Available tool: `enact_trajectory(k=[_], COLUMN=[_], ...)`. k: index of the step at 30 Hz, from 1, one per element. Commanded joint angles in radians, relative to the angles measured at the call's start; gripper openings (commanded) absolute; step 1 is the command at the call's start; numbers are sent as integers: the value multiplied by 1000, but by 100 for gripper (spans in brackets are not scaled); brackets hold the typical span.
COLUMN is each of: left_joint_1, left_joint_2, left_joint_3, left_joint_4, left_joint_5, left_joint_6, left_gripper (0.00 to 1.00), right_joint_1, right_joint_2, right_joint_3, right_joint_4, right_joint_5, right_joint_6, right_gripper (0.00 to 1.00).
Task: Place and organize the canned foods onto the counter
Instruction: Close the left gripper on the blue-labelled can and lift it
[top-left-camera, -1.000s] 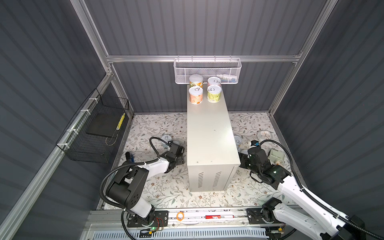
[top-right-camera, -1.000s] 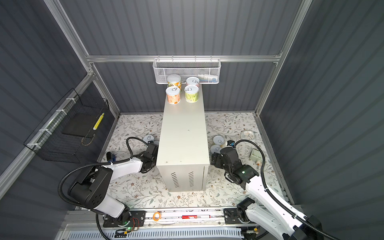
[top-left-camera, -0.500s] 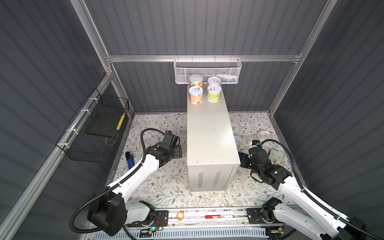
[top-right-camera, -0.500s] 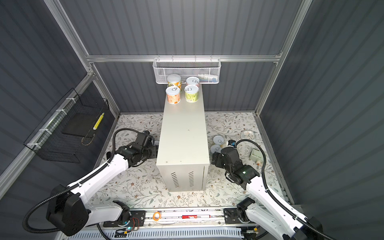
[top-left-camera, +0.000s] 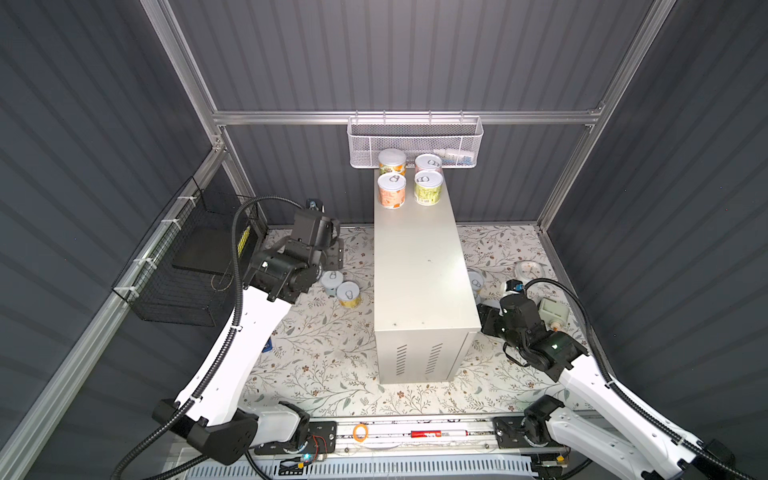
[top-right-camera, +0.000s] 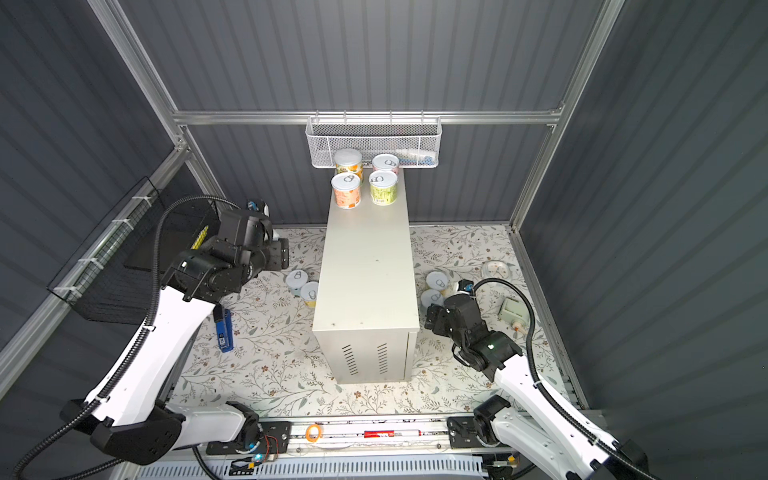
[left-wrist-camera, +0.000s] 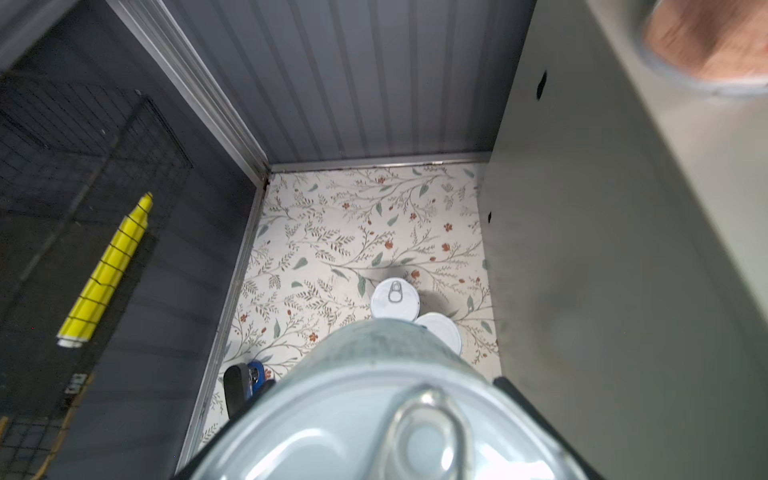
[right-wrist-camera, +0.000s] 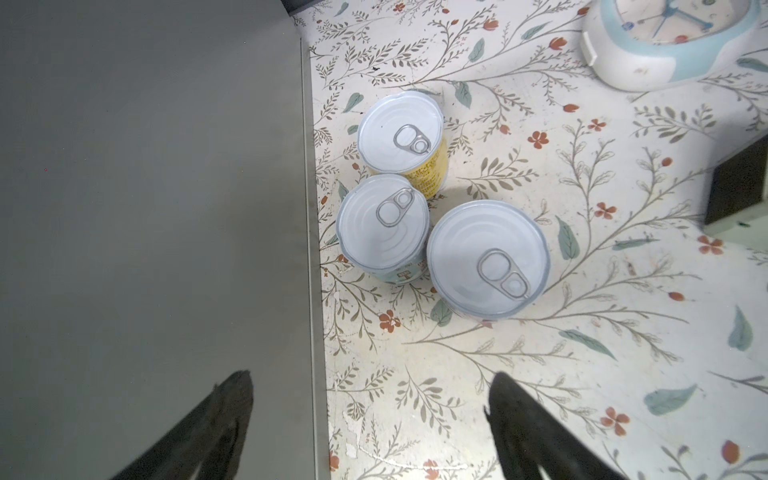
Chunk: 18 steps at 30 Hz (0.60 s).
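Beside counter (top-left-camera: 419, 266), left hand (top-left-camera: 331, 254) clasps can (left-wrist-camera: 386, 415).

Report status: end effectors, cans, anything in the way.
Left end effector shut on a pale can, beside the counter. Right end effector open, empty, short of three cans on the mat. Four cans at counter's far end. Nothing blocking the counter top.

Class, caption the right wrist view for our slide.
Open right hand poised near three cans on the floral mat beside the counter.

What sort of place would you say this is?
Probably a staged robot test cell imitating a pantry corner: corrugated panels on an aluminium frame, a floral mat, and a metal box serving as counter with cans on top.
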<state>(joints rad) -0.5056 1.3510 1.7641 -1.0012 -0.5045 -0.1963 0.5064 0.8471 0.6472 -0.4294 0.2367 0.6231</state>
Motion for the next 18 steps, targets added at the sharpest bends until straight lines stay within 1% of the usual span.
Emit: enact_trajectory(k=[1,3,7,9,13,15,18], left_joint_1=[3,3,2,3,1,-3,-17], left_joint_2=[58,103,210,259,309,302,291], left_joint_3=[131,216,377,449,512,486,445], left_joint_4=[-7,-7,-57,-66,-71,-35,24], left_joint_5=[87,183,340,393,422,440,439], left_joint_6=[63,64,49,34,17,4,-11], left_gripper=[0,0,0,0,0,0,0], right_joint_1=[-2,-3,-5,-5,-5,-4,-5], right_joint_2=[-27,-40,-51,-49,-51,-51,-46], right_joint_3=[31,32,36,36,30,23,19], right_joint_4=[-27,-31,-35,-33,-24,-14,-6], right_joint_5=[24,26,21,17,8,7,-2], right_joint_6=[-14,-16,-11,-10,-5,-1,1], right_gripper=[90,90,90,90,90,90,90])
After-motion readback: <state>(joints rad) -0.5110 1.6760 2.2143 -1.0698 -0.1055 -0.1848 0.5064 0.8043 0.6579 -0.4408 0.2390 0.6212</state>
